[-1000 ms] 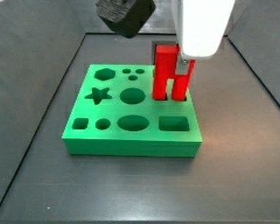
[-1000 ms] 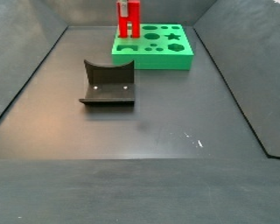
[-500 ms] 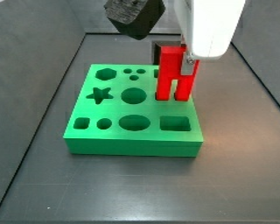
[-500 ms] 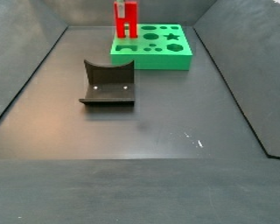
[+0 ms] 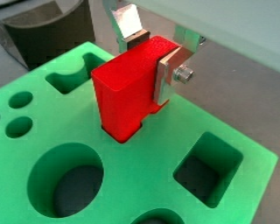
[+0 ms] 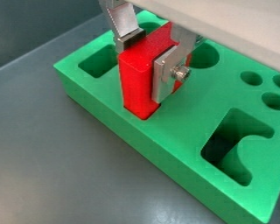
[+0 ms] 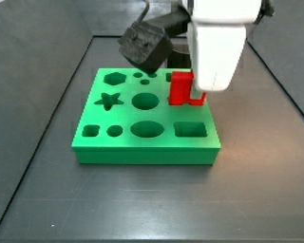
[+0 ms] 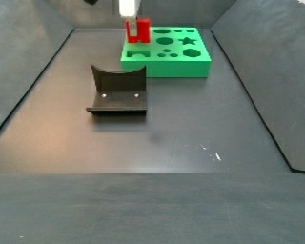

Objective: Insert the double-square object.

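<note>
- The double-square object [image 5: 133, 92] is a smooth, bright red plastic peg with flat faces and square edges. I see it standing upright with its lower end inside a hole of the green board [image 5: 241, 157].
- The board is a matte green block cut with shaped holes: star, hexagon, circles, oval, rectangle, visible in a side view [image 7: 110, 121].
- The gripper [image 6: 145, 54] is directly over the board. Its flat silver fingers [image 6: 168, 72] press on opposite faces of the peg, jaws narrowed to the peg's width and clamped on it.
- In a side view the peg [image 8: 136, 30] sits at the board's [image 8: 181, 63] left edge.
- The fixture [image 8: 117, 91], a dark curved bracket, stands on the dark grey floor [image 8: 168, 162], apart from the board.
</note>
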You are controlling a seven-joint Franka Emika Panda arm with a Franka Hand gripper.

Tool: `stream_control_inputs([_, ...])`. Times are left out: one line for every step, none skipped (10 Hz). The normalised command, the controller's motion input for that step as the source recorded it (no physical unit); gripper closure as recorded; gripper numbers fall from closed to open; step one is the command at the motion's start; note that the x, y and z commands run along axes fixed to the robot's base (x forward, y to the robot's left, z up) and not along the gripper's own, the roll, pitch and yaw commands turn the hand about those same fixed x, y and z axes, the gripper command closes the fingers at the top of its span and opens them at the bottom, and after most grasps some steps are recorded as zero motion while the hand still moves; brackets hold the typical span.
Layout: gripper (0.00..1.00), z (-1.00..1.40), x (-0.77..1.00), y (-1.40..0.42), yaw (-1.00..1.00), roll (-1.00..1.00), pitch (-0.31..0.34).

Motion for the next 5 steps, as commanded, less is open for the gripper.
stream_control_inputs([1.0, -0.28, 0.0, 0.18, -0.01, 0.0, -0.046])
stream_control_inputs([1.0, -0.17, 0.0, 0.13, -0.03, -0.02, -0.034])
stream_control_inputs([1.0, -0.11, -0.06, 0.07, -0.1, -0.06, -0.124])
stream_control_inputs([1.0, -0.05, 0.0, 0.07, 0.0, -0.06, -0.1])
stream_control_inputs([1.0, 0.0, 0.0, 0.0, 0.0, 0.0, 0.0])
